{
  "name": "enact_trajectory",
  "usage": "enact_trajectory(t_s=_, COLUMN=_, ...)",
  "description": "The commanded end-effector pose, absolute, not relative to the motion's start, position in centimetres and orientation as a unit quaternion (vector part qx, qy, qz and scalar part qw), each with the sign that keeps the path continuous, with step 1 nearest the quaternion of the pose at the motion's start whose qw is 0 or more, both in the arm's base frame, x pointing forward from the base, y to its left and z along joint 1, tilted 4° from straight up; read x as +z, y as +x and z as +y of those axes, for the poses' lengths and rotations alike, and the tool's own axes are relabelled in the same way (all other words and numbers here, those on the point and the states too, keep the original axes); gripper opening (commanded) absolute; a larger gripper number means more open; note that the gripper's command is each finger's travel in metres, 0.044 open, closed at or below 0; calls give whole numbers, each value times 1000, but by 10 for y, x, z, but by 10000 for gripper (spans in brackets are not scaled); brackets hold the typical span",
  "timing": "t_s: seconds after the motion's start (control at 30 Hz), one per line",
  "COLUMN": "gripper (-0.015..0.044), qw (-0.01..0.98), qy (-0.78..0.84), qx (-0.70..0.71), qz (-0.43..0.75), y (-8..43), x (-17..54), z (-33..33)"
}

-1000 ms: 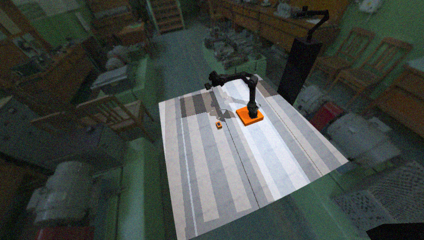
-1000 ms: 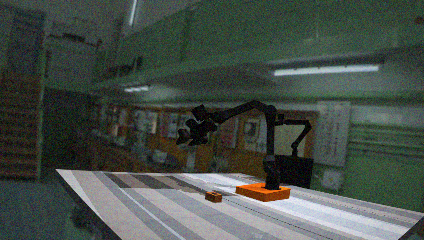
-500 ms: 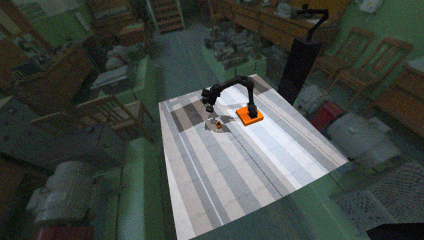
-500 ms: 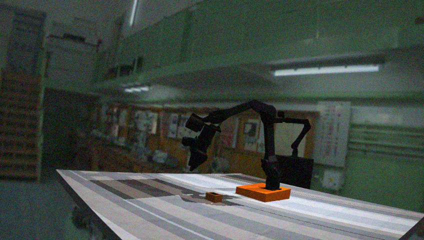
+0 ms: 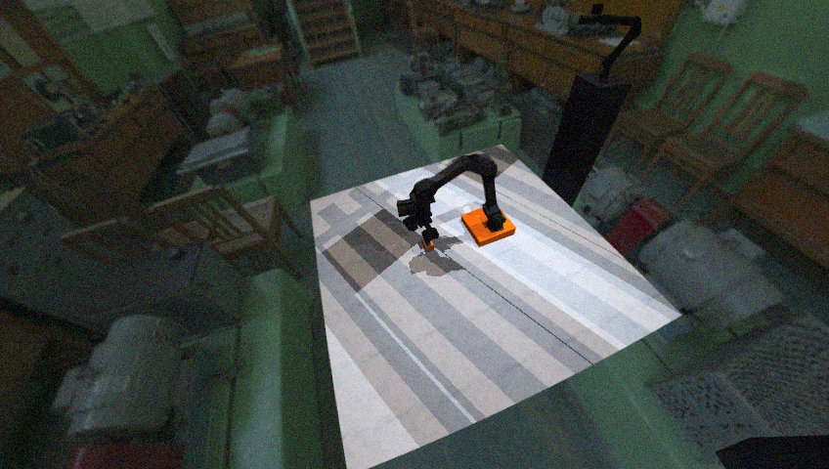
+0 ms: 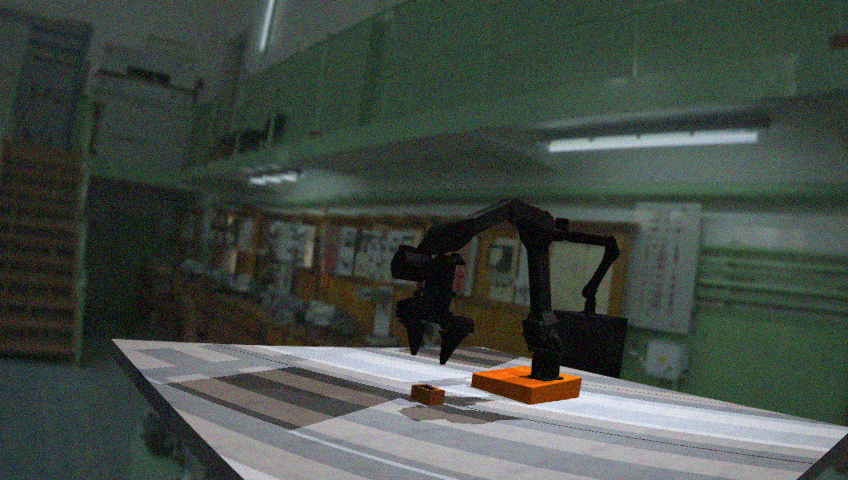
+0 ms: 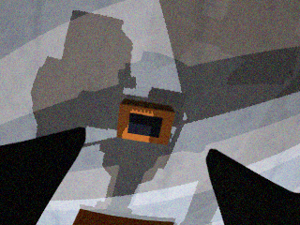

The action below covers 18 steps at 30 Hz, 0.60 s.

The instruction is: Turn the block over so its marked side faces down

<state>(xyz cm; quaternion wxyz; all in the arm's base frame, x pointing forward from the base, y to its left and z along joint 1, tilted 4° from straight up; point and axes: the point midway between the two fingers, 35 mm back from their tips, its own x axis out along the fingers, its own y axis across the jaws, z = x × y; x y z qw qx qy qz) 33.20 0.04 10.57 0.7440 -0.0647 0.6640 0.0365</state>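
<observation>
A small orange block (image 5: 427,245) (image 6: 427,393) (image 7: 145,122) lies flat on the striped table (image 5: 465,348) (image 6: 297,428). Its dark marked side faces up. My gripper (image 5: 426,231) (image 6: 432,350) (image 7: 147,145) is open and empty. It points down and hangs straight above the block with a clear gap between the fingertips and the block. In the wrist view the block sits centred between the two dark fingers, a little ahead of them.
The arm's orange base plate (image 5: 487,226) (image 6: 526,384) stands just to the right of the block. A black pillar with a second arm (image 5: 585,133) stands off the table's far right corner. The table's edges drop off on all sides.
</observation>
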Motion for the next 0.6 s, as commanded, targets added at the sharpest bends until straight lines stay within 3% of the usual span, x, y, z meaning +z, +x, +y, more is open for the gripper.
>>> enact_trajectory(t_s=0.0, gripper=440, qw=735, qy=-65, qx=42, qz=674, y=328, x=78, z=1)
enact_trajectory(t_s=0.57, gripper=440, qw=735, qy=-65, qx=42, qz=674, y=330, x=54, z=0)
